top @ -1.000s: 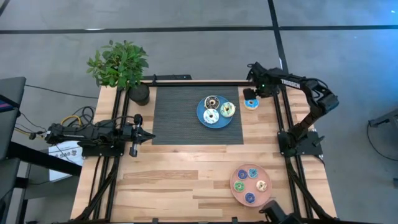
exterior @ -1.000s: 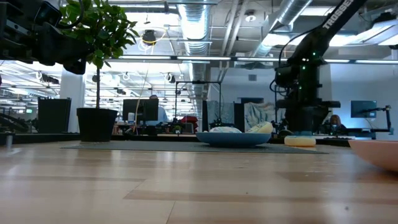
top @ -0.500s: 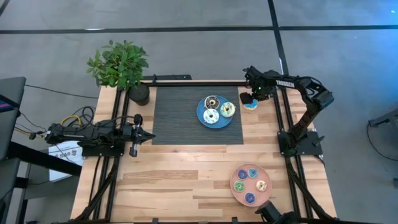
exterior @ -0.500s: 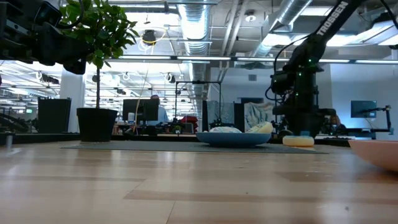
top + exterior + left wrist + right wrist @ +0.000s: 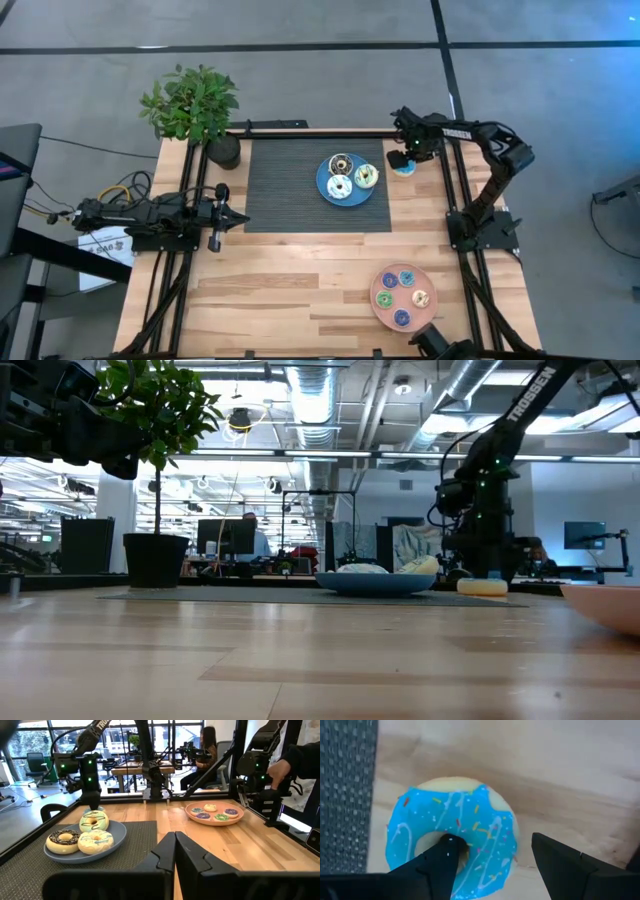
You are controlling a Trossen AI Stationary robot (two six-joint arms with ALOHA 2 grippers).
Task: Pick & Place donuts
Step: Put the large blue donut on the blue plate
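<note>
A blue-iced donut with sprinkles (image 5: 470, 825) lies flat on the wood near the table's far right (image 5: 404, 169). My right gripper (image 5: 495, 852) is open and points down over it, with one finger in the donut's hole and the other outside its ring. Three larger donuts (image 5: 347, 176) lie on the blue plate (image 5: 322, 181). Several small donuts (image 5: 402, 291) lie on the pink plate (image 5: 377, 301). My left gripper (image 5: 175, 842) is shut and waits at the table's left side (image 5: 237, 215). My right gripper comes at the blue donut from above. One fingertip (image 5: 447, 845) sits in the hole and the other finger (image 5: 555, 857) stands clear of the outer rim (image 5: 512, 837). I cannot tell whether the inner finger touches the ring. The donut lies flat on the table.
A dark ribbed mat (image 5: 280, 185) lies under the blue plate. A potted plant (image 5: 195, 105) stands at the far left corner. A person's hand (image 5: 280, 767) shows beyond the near edge, near the pink plate. Bare wood lies between the mat and the near edge.
My right gripper has come down over the blue donut. The donut has stayed where it was.
</note>
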